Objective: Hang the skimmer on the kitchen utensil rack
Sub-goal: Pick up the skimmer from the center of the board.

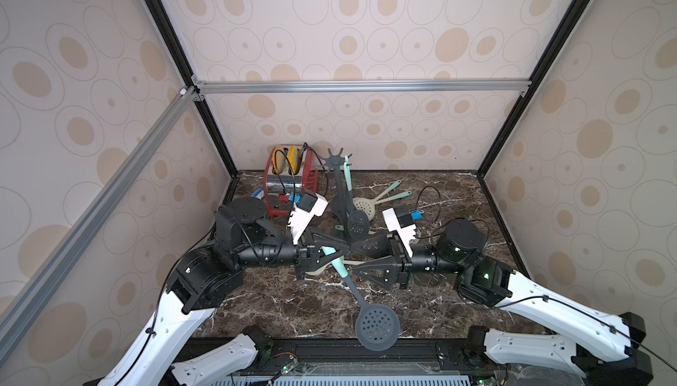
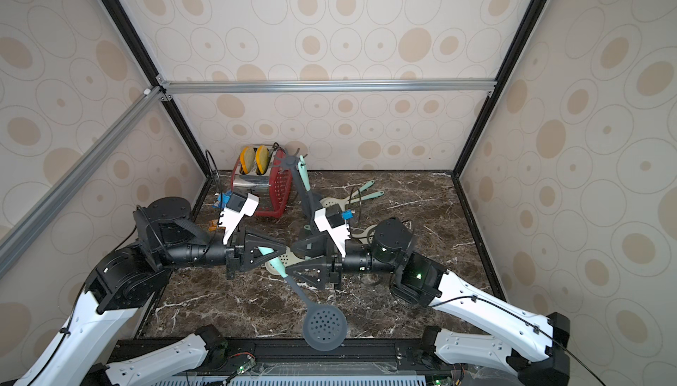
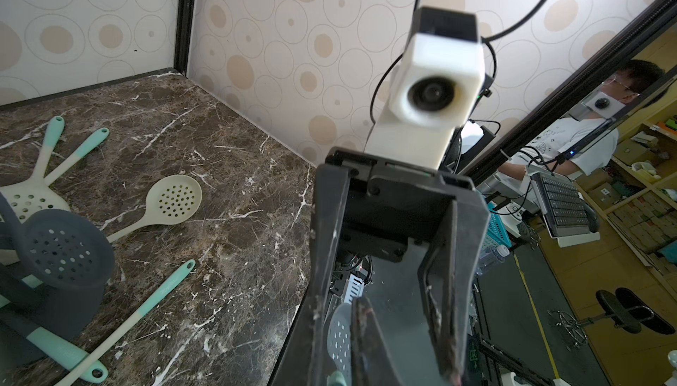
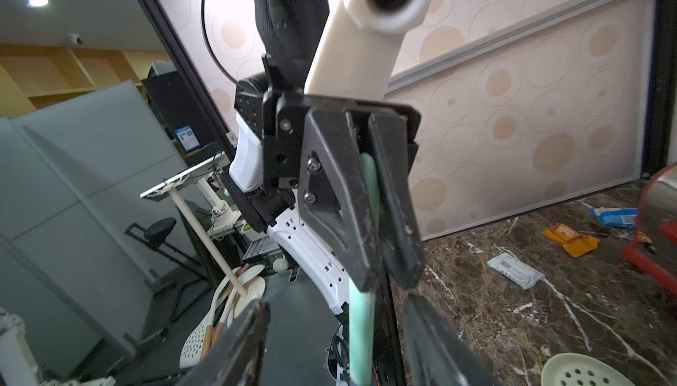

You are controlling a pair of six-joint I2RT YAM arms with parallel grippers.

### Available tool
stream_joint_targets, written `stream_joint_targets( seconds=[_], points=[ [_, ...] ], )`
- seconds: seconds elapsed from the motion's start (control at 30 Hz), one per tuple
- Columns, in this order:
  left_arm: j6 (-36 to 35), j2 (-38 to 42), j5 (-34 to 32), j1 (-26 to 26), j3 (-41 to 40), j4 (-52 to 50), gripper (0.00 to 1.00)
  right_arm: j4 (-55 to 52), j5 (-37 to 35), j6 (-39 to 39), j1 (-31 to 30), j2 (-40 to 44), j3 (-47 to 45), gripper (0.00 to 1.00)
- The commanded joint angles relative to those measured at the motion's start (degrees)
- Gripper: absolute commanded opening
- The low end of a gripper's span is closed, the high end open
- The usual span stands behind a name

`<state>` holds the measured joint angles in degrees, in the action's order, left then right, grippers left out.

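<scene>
Not hung yet. The left gripper [image 1: 342, 251] is clamped on the teal handle of the skimmer [image 1: 377, 325], held up front with its head dangling. The right gripper [image 1: 352, 259] has its jaws apart just short of that handle, not gripping. The rack [image 1: 339, 193] stands well back and already carries one grey skimmer [image 1: 358, 223]. A toaster [image 1: 289, 182] crowds it, and cream skimmers [image 1: 364, 204] lie at its base.

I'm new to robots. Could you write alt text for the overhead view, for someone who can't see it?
Two robot arms meet over a marble table: the left gripper is shut on the mint handle of a grey skimmer, the right gripper open facing it. Behind stands the kitchen utensil rack, another skimmer hanging on it, beside a red toaster.
</scene>
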<state>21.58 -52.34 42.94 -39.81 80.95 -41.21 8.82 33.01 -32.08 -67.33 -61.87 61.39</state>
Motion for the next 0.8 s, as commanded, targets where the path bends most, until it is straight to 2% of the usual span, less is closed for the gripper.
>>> stream_joint_targets(
  seconds=[0.0,0.1,0.27,0.43,0.53,0.57,0.6,0.7,0.73,0.77],
  points=[
    [-0.75,0.66,0.52,-0.19,1.5,1.18,0.0,-1.53,2.55,1.54,-1.22,-1.65,0.76,0.6],
    [-0.58,1.07,0.44,-0.23,1.32,1.18,0.0,-1.51,2.4,1.65,-1.15,-2.02,0.78,0.53],
    [-0.49,1.45,0.18,-0.26,0.92,1.05,0.0,-0.1,2.49,0.69,-1.14,-1.82,-0.42,0.31],
    [-0.45,1.71,-0.8,-0.25,1.06,1.14,0.0,-0.16,3.36,0.39,-1.29,-2.09,-1.0,0.2],
    [-0.01,2.04,-1.85,-0.22,0.97,1.51,0.0,0.23,2.56,-0.02,-1.24,-1.8,-1.74,0.01],
    [0.21,2.41,-3.1,-0.26,0.93,1.35,0.0,0.15,0.98,-0.21,-1.2,-1.24,-2.11,0.0],
    [0.29,2.71,-4.96,-0.21,0.82,1.03,0.07,-0.3,-1.13,-0.11,-1.17,-0.62,-2.66,0.0],
    [-0.7,3.84,-13.51,-0.2,2.22,-2.97,0.6,-4.67,-8.8,2.95,-0.89,2.63,-4.32,0.0],
    [-1.39,3.86,-17.2,-0.17,3.6,-5.51,0.75,-6.08,-11.49,3.96,-0.59,3.93,-5.09,0.0],
    [-2.06,3.71,-20.01,-0.09,5.0,-7.36,0.82,-7.04,-12.99,4.2,0.03,4.81,-5.7,0.0]
  ],
)
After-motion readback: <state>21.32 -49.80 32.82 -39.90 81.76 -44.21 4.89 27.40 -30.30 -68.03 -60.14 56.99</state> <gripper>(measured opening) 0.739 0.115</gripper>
